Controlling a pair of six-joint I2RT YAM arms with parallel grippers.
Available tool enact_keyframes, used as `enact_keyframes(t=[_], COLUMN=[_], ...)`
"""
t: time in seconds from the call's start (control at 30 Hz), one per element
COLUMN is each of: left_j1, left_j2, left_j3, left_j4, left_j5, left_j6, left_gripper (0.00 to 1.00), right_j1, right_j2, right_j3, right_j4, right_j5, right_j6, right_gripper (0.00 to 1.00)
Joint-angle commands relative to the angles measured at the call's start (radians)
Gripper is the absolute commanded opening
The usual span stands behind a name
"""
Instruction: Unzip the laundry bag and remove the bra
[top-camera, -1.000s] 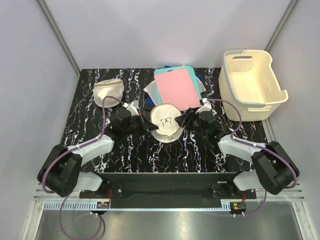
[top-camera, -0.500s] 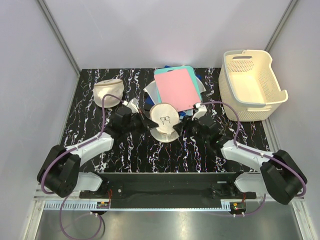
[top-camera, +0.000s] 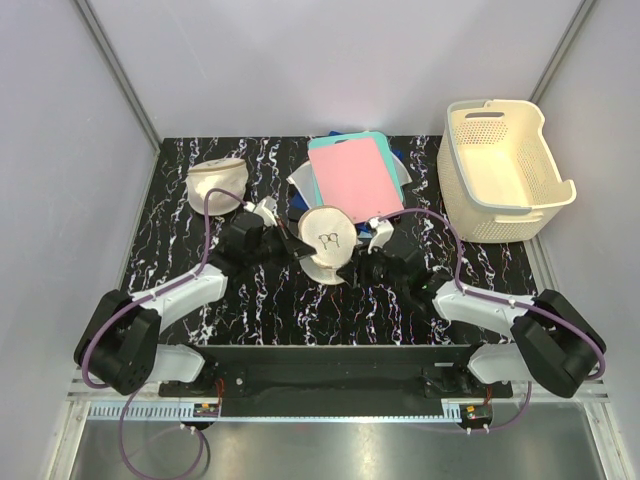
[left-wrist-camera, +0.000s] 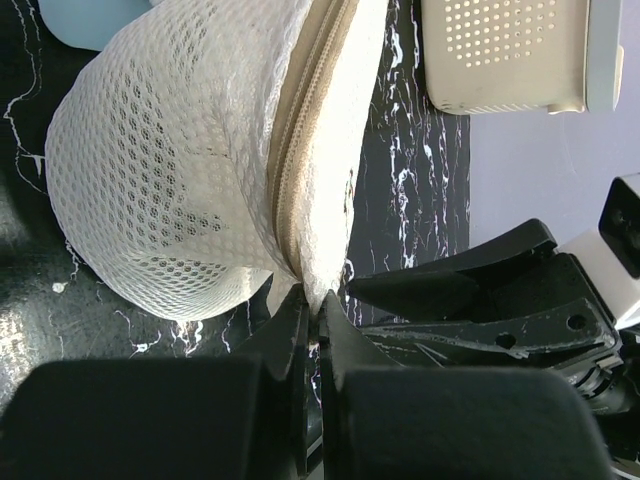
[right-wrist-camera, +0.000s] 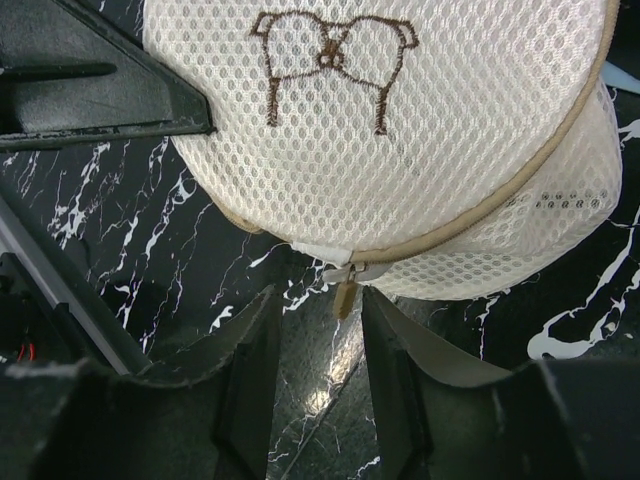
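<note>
On the counter (top-camera: 300, 312), the left pincer (left-wrist-camera: 315, 310) was clamped on the zippered rim of the laundry bag (top-camera: 328, 240). The right pincer (right-wrist-camera: 318, 300) stood apart, the zipper pull (right-wrist-camera: 345, 295) hanging between its fingers. A cream basket (top-camera: 472, 202) sat far right.

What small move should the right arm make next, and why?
Probably ease the right end effector forward a little and close it on the zipper pull. It stands open with the pull hanging at its gap, ungripped, while the left end effector pinches the rim of the laundry bag, steadying it.
</note>
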Motion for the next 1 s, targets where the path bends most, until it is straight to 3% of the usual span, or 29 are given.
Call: enact_keyframes(t=[0.0, 0.5, 0.57, 0.7, 0.8, 0.97], left_j1=[0.006, 0.006, 0.006, 0.006, 0.007, 0.027], left_j2=[-0.023, -0.041, -0.043, -0.043, -0.040, -0.030], left_j3=[0.048, 0.053, 0.056, 0.061, 0.070, 0.090], left_j4=[0.017, -0.001, -0.006, -0.013, -0.029, -0.059], left_j5=[-0.018, -0.021, -0.020, -0.021, -0.018, -0.007], left_j6=[0.013, 0.022, 0.024, 0.031, 0.047, 0.082], left_gripper=[0.00, 0.00, 0.00, 0.00, 0.00, 0.00], right_j1=[0.022, 0.031, 0.031, 0.033, 0.031, 0.033], right_j2=[0.006, 0.091, 0.089, 0.086, 0.086, 0.086], right_j3=[0.029, 0.087, 0.090, 0.096, 0.098, 0.093], right_j4=[-0.001, -0.032, -0.029, -0.044, -0.052, -0.061], right_j5=[-0.005, 0.018, 0.019, 0.024, 0.030, 0.039], right_j6=[-0.029, -0.065, -0.067, -0.074, -0.079, -0.087], right_gripper=[0.45, 0.38, 0.33, 0.11, 0.00, 0.00])
